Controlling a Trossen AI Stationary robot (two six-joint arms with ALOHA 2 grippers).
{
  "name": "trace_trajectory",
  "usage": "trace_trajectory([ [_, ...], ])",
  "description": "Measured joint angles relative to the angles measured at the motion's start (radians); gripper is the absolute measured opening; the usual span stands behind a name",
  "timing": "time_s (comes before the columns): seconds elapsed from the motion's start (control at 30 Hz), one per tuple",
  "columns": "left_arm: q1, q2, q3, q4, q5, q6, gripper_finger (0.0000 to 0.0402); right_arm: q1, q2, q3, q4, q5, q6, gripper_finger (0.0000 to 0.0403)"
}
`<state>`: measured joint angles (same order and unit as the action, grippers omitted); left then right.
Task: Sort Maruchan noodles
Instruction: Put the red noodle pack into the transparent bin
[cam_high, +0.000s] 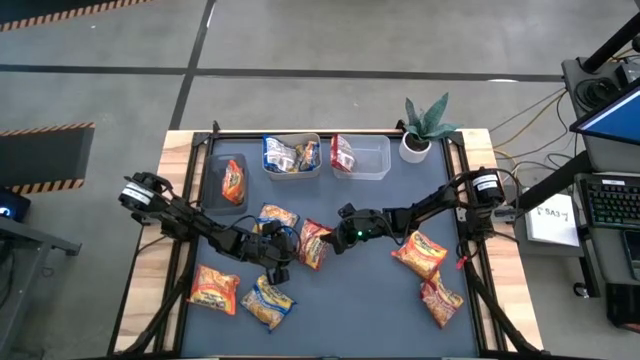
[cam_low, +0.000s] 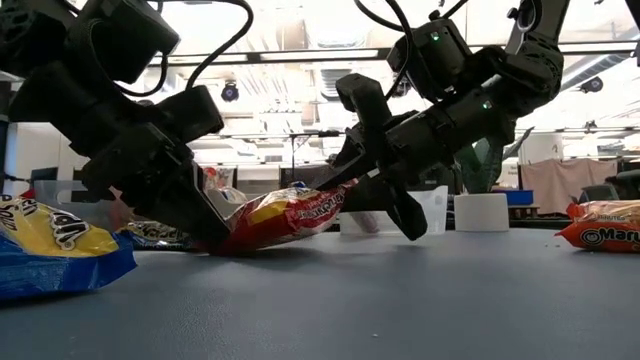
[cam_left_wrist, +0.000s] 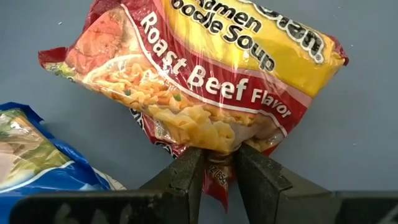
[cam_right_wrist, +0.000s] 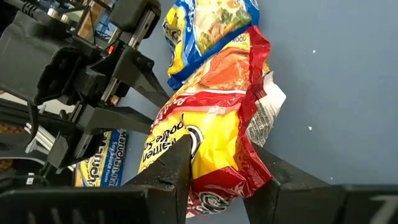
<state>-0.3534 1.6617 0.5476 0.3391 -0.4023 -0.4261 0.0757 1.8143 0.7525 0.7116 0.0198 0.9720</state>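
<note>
A red and yellow Roast Beef noodle packet (cam_high: 313, 243) sits mid-table between my two grippers. My left gripper (cam_high: 280, 252) is shut on the end facing the table's left. My right gripper (cam_high: 335, 240) is part open around the opposite end. In the low view the packet (cam_low: 285, 215) slants, low at the left gripper (cam_low: 215, 235) and higher at the right gripper (cam_low: 352, 195). A blue and yellow packet (cam_left_wrist: 37, 155) lies flat on the mat beside it. My left gripper pinches the packet's crimped end edge (cam_left_wrist: 221, 154) between its two fingers (cam_left_wrist: 186, 177), slanting down from the table's left. That end is low, close to the mat (cam_low: 225, 243). My right gripper has the packet's other end (cam_right_wrist: 214, 177) between its two fingers (cam_right_wrist: 171, 171), which lie across the packet's width. It comes nearly level from the table's right. This end is lifted clear of the mat.
Along the far edge stand a black tray (cam_high: 222, 195) with an orange packet, a clear tub (cam_high: 290, 172) with blue-yellow packets, a clear tub (cam_high: 372, 160) with a red one, and a potted plant (cam_high: 425, 130). Loose packets lie near left (cam_high: 215, 288), (cam_high: 268, 303) and right (cam_high: 420, 255), (cam_high: 440, 298).
</note>
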Motion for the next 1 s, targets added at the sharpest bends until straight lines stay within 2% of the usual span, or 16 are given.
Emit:
trace_trajectory([
  [0.17,0.0,-0.005,0.0,0.0,0.004,-0.001,0.009,0.0,-0.001,0.0,0.0,0.005,-0.003,0.01],
  [0.4,0.0,-0.019,0.0,0.0,0.01,-0.001,0.0151,0.0,-0.002,0.0,0.0,0.004,-0.019,0.01],
  [0.57,0.0,-0.096,0.002,-0.074,0.029,0.021,0.0186,0.0,-0.003,0.0,-0.003,0.002,-0.05,0.01],
  [1.0,0.001,-0.35,0.002,-0.171,0.024,0.173,0.0194,0.0,-0.011,0.0,-0.002,0.002,-0.101,0.0098],
])
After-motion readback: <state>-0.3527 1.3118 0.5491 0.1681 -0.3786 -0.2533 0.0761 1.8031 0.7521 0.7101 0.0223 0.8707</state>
